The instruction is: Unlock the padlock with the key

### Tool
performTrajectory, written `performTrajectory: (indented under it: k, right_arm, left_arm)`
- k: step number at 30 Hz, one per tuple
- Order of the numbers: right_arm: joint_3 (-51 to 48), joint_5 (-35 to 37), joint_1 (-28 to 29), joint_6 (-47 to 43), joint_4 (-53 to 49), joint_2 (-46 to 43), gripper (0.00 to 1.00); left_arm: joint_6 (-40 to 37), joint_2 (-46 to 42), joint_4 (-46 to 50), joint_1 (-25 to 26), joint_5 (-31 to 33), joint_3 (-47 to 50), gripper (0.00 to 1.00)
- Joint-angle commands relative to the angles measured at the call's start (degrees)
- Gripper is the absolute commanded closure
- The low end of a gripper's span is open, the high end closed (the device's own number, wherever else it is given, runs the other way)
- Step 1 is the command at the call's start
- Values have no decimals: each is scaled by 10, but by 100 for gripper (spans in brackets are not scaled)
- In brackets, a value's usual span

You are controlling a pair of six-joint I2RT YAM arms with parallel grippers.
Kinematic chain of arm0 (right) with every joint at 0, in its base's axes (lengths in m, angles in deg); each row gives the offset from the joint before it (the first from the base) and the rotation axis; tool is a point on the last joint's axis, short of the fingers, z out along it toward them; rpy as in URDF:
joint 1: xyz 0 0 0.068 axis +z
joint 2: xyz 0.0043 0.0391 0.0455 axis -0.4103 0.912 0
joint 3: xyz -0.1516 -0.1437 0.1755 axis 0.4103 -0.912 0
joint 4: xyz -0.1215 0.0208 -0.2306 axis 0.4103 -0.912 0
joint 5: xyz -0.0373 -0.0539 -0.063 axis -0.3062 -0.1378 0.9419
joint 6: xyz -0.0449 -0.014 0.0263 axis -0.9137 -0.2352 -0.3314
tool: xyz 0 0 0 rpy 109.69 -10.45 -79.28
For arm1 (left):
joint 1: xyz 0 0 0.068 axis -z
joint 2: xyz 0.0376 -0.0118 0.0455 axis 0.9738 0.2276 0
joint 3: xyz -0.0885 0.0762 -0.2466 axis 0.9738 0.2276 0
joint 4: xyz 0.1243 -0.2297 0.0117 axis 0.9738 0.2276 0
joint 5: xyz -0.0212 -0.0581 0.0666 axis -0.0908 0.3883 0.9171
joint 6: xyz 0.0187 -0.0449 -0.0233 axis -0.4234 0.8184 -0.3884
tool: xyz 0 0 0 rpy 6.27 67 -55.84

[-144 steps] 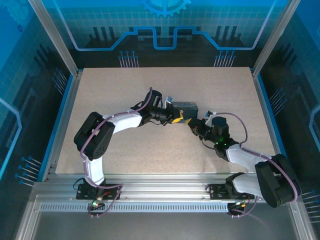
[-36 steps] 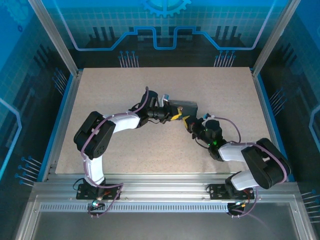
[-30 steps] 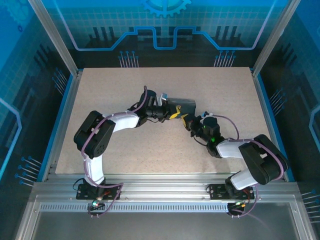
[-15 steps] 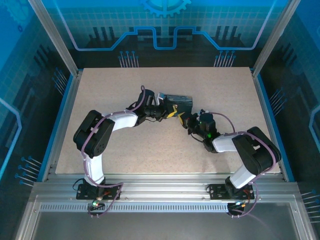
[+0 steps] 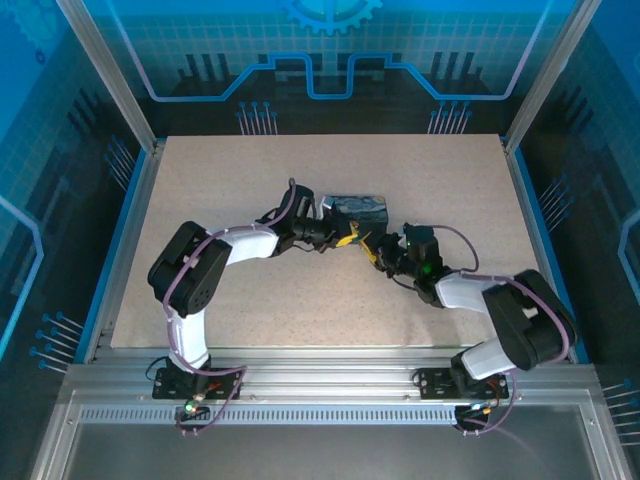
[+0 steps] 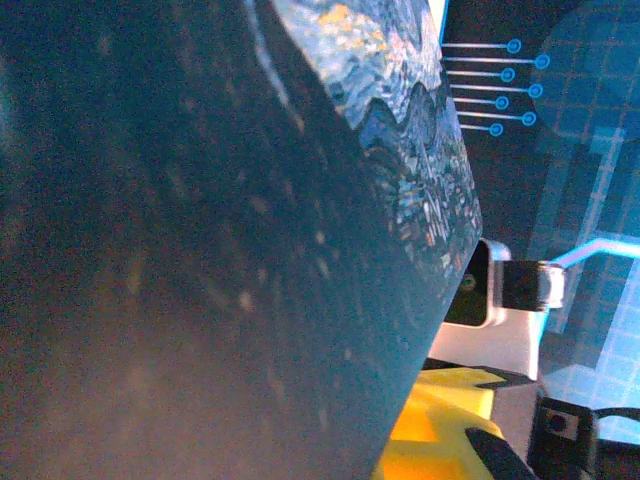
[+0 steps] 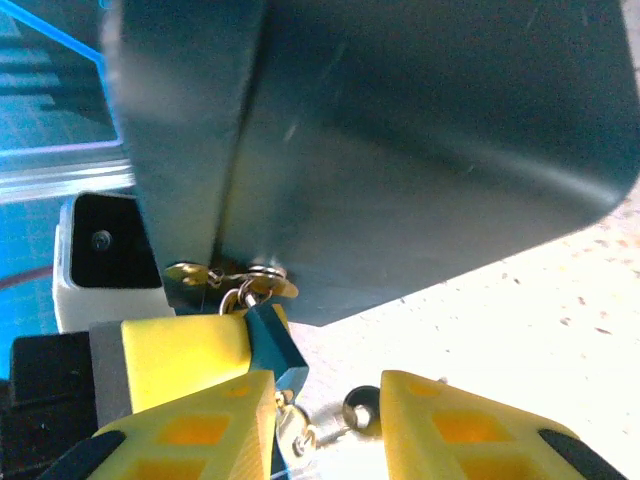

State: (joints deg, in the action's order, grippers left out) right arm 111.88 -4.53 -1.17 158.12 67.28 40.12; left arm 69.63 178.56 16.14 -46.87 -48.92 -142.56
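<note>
The dark teal box (image 6: 385, 150) bears painted swirls; left end effector (image 5: 346, 237) closed, right end effector (image 7: 327, 402) parted.

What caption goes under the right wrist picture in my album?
Open right gripper close to a little blue padlock at the corner of a dark box.

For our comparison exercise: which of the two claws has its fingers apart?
The right claw: a gap shows between its yellow fingers; the left claw is shut.

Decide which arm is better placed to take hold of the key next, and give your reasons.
Right, probably. The right fingers stand open either side of the key, while the left fingers are shut on the padlock.
</note>
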Motion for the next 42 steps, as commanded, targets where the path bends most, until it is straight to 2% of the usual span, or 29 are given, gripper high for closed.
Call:
performTrajectory:
  k: [1, 5, 9, 16, 20, 28, 42]
  right_arm:
    - [15, -10, -10, -105, -170, -60, 66]
    - [38, 0, -11, -185, -296, -109, 67]
    - [75, 15, -8, -269, -404, -122, 69]
    - [149, 46, 18, -422, -507, -117, 67]
    - [193, 63, 34, -490, -535, -97, 57]
    - [270, 90, 74, -565, -559, -24, 50]
    - [333, 139, 105, -616, -593, 50, 58]
  left_arm:
    - [-12, -7, -3, 4, -30, 3, 100]
    - [-12, -8, 1, 4, -27, 3, 100]
    - [-14, -10, 7, 4, -26, 4, 100]
    - [-17, -16, 18, 4, -27, 7, 100]
    - [-19, -18, 24, 4, -27, 7, 100]
    - [-23, -24, 36, 4, -27, 4, 100]
    - [-26, -29, 42, 4, -31, 2, 100]
